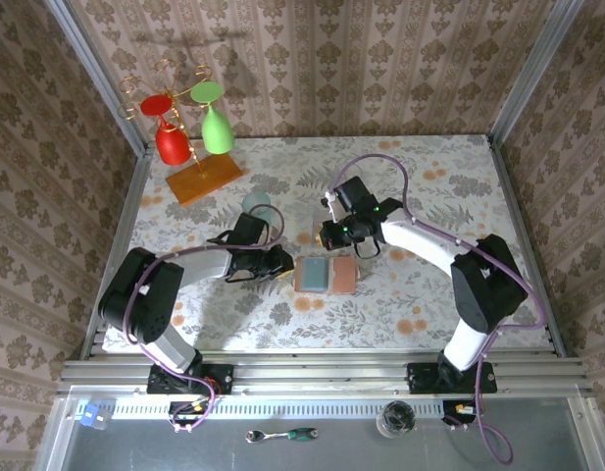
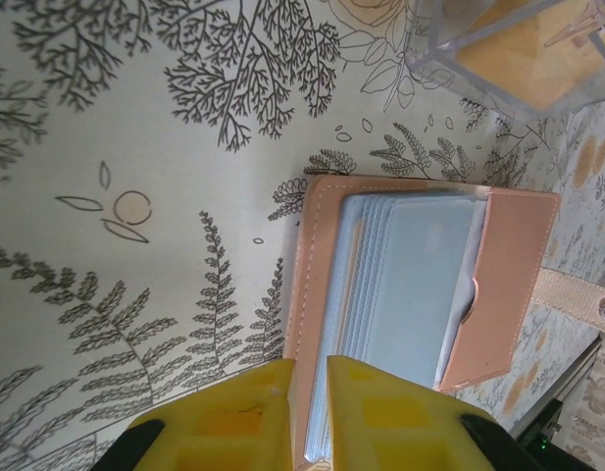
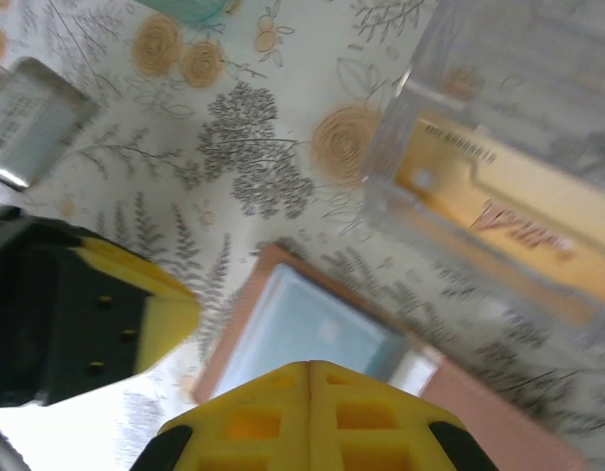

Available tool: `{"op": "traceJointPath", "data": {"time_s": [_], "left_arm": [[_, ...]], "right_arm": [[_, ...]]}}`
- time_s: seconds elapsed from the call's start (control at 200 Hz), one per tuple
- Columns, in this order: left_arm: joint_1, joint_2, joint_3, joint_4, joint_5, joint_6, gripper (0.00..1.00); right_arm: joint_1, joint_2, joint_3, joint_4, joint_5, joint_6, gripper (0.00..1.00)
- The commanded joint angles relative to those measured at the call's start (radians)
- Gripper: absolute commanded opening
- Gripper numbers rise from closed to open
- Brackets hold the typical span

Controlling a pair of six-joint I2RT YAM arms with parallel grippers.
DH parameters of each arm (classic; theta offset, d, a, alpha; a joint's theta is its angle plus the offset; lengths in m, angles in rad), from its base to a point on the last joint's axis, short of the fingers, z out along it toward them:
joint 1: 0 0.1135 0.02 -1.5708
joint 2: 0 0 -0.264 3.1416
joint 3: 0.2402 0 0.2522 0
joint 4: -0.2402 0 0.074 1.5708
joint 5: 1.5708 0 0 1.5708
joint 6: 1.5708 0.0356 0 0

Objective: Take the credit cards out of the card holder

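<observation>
Floral table [image 1: 420, 196]: left fingers [image 2: 228, 417] reach for one edge of the card holder [image 2: 410, 294], whose length runs side to side. Right fingers [image 3: 263, 412] hover above, clenched empty.

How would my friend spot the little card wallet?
On the flowery table, look between the left arm and the right arm. The card holder lies open there. It is pinkish-brown with pale blue pockets, unlike the see-through box beside it.

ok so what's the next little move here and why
Probably open the right hand and lower it onto the grey-blue pockets. It is shut over the open card holder, so it cannot grip anything yet, while the left hand seems to reach for the holder's edge, to steady it.
</observation>
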Motion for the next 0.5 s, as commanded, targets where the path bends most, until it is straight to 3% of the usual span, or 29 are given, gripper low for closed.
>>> {"op": "traceJointPath", "data": {"time_s": [0.0,0.17,0.4,0.495], "left_arm": [[-0.010,0.023,0.033,0.023,0.032,0.001,0.16],[-0.019,0.038,0.032,0.029,0.037,0.000,0.16],[-0.028,0.054,0.030,0.044,0.049,-0.003,0.16],[-0.030,0.073,0.034,0.043,0.049,-0.002,0.11]], "right_arm": [[0.012,-0.030,-0.032,0.073,-0.018,0.220,0.00],[0.025,-0.072,-0.126,0.149,-0.046,0.327,0.00],[0.035,-0.089,-0.186,0.150,-0.053,0.312,0.00],[0.035,-0.085,-0.209,0.163,-0.058,0.335,0.00]]}}
